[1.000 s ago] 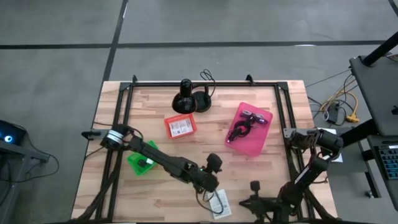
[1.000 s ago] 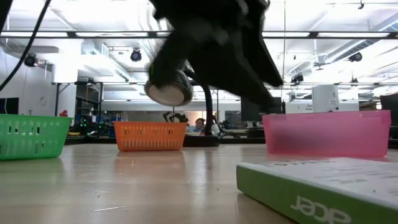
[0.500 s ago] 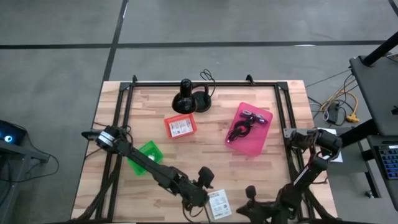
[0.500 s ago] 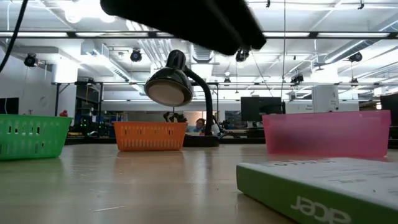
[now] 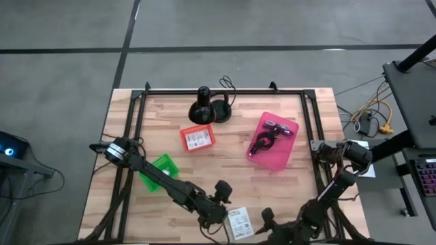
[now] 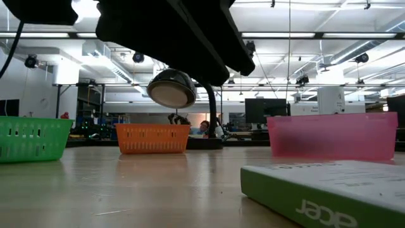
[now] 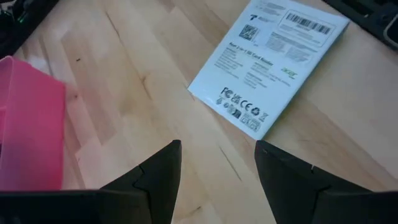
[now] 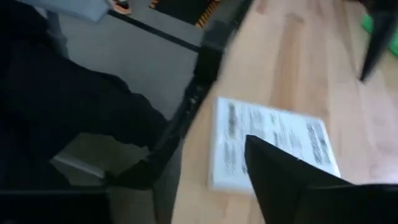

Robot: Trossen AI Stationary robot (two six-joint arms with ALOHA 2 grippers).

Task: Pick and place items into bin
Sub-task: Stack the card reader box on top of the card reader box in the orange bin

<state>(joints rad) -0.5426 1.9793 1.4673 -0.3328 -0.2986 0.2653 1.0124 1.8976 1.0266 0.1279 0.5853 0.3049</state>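
A white printed box [image 5: 238,222] lies flat near the table's front edge; it also shows in the left wrist view [image 7: 268,61], the right wrist view [image 8: 273,146] and the low view [image 6: 316,190]. My left gripper [image 5: 219,204] hovers open just left of it, its fingers [image 7: 158,180] over bare wood. My right gripper [image 5: 264,218] is just right of the box at the front edge. A black cable and a purple strap lie in the pink bin [image 5: 272,141]. A white card lies in the orange bin [image 5: 197,137].
A green bin [image 5: 161,170] sits under my left arm. A black lamp [image 5: 203,106] with a cord stands at the far middle. A dark frame [image 5: 310,122] borders the table. Bare wood lies between the bins and the front edge.
My left gripper has gone toward the near edge and a little left, toward the white box. My right gripper has shifted left along the front edge toward the box. The box has stayed where it was.
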